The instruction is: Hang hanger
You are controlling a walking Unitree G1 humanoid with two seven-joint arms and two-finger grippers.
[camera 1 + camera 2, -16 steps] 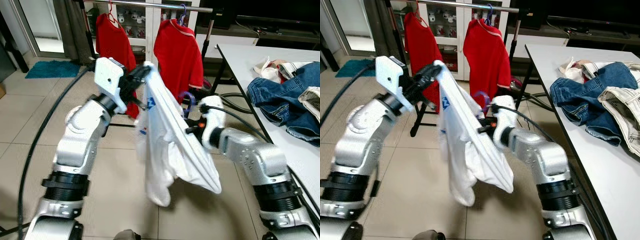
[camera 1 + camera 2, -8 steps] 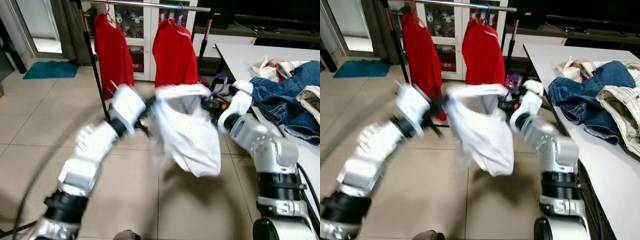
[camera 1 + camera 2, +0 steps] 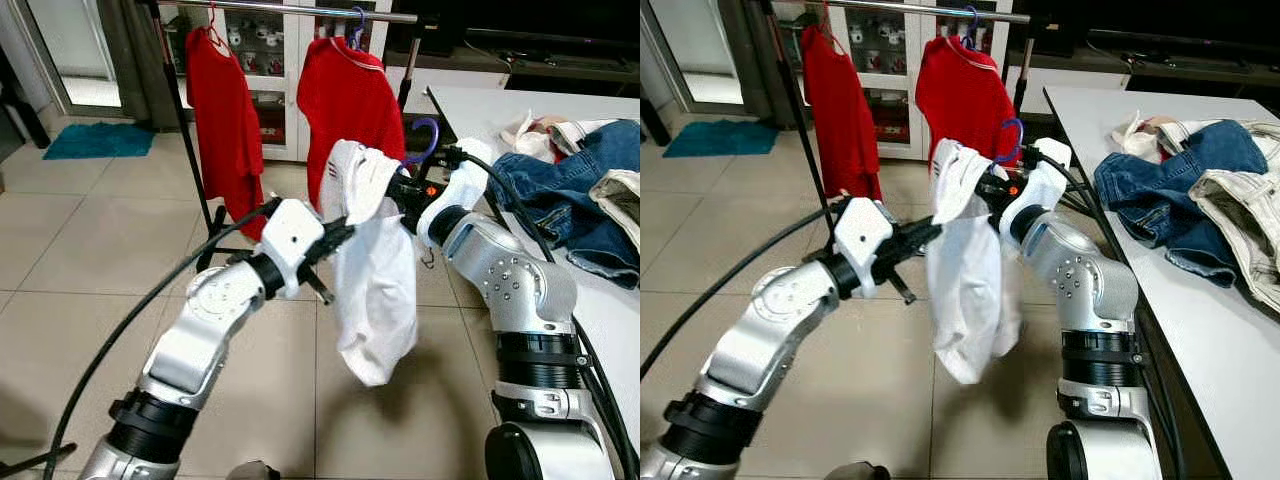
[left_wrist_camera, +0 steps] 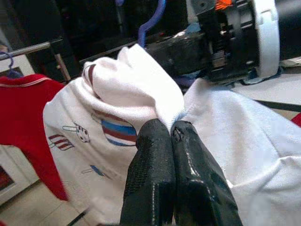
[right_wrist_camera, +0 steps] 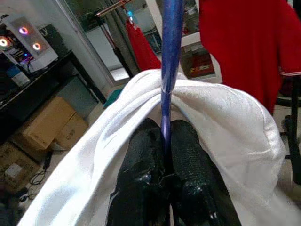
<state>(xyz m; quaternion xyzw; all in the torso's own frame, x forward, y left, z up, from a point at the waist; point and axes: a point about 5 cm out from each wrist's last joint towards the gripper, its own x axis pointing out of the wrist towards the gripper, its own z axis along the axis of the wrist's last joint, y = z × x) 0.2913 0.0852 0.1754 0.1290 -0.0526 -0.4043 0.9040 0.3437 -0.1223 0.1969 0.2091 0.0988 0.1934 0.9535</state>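
Left eye view: the right pincer is holding the purple hanger with the white shirt draped from it, in front of the rail carrying two red shirts; jeans are lying on the bench. Left wrist view: the left pincer is pinching a fold of the white shirt, fingers pressed together. Right wrist view: the right pincer's fingers are clamping the hanger's stem.

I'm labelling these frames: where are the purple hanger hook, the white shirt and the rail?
purple hanger hook (image 3: 428,132), left eye view, top of curve.
white shirt (image 3: 378,290), left eye view, hanging body.
rail (image 3: 300,9), left eye view, bar between red shirts.
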